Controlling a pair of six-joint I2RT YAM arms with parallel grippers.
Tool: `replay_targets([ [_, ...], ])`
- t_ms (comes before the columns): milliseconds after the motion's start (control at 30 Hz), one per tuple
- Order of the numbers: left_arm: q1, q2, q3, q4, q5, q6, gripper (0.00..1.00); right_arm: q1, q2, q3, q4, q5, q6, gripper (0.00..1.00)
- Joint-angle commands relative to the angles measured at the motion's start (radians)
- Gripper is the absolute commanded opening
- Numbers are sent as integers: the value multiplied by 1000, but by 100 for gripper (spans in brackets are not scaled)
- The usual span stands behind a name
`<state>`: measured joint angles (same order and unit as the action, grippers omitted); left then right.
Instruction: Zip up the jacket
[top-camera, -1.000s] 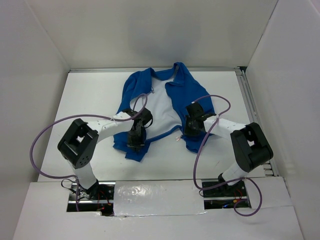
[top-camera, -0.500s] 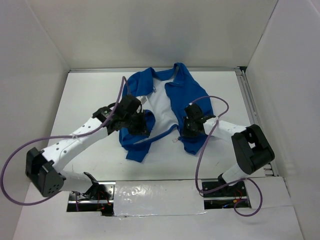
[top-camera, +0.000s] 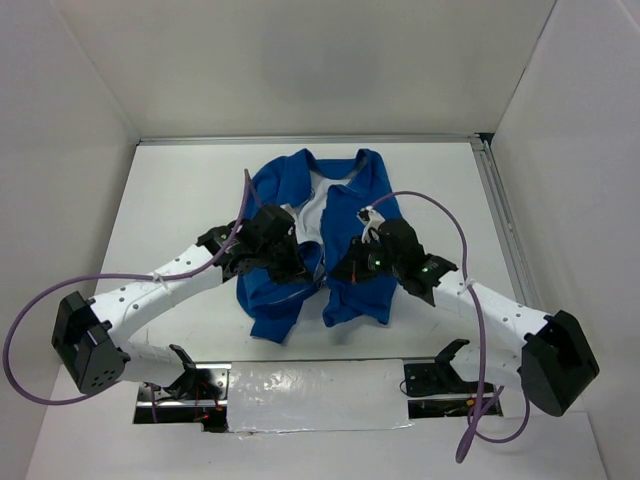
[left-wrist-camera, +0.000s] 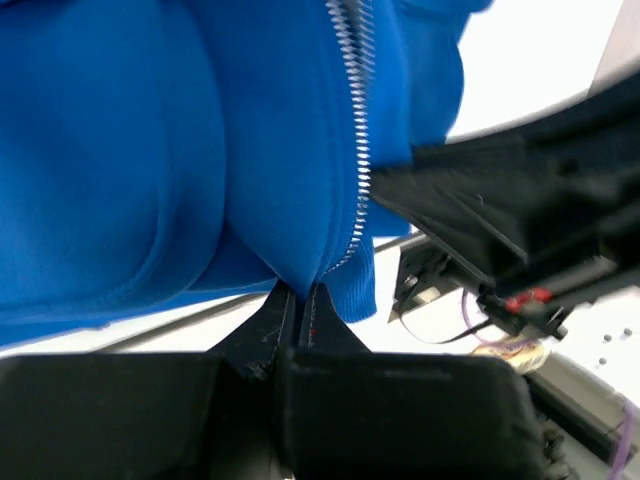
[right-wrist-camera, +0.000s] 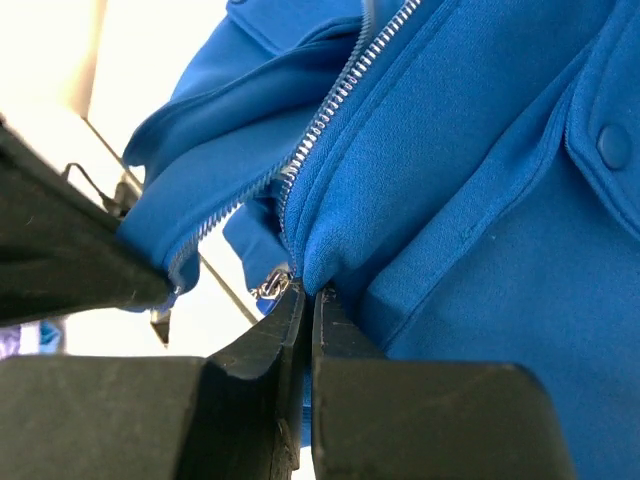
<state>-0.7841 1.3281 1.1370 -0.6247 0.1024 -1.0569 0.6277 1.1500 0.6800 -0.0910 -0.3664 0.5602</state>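
The royal-blue jacket (top-camera: 283, 187) lies in the middle of the table, its two front panels drawn close together, with a strip of white lining (top-camera: 312, 208) showing near the collar. My left gripper (top-camera: 305, 270) is shut on the left panel's lower front edge. In the left wrist view its jaws (left-wrist-camera: 300, 296) pinch the blue fabric just beside the silver zipper teeth (left-wrist-camera: 357, 150). My right gripper (top-camera: 348, 272) is shut on the right panel's lower edge. The right wrist view shows it (right-wrist-camera: 307, 292) pinching the fabric next to the silver zipper slider (right-wrist-camera: 270, 285).
White walls enclose the table on three sides. A metal rail (top-camera: 497, 210) runs along its right edge. A foil-taped strip (top-camera: 315, 392) covers the near edge between the arm bases. Purple cables (top-camera: 440, 205) loop above both arms.
My left gripper has shut on the left panel's edge. Both grippers have pulled the front panels inward, covering most of the white lining. The right arm has stretched out to the left.
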Motion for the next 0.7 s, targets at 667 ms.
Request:
replay_targets([
  [667,2,63,-306,209,28,-72,0,285,191,88,-233,360,36,21],
])
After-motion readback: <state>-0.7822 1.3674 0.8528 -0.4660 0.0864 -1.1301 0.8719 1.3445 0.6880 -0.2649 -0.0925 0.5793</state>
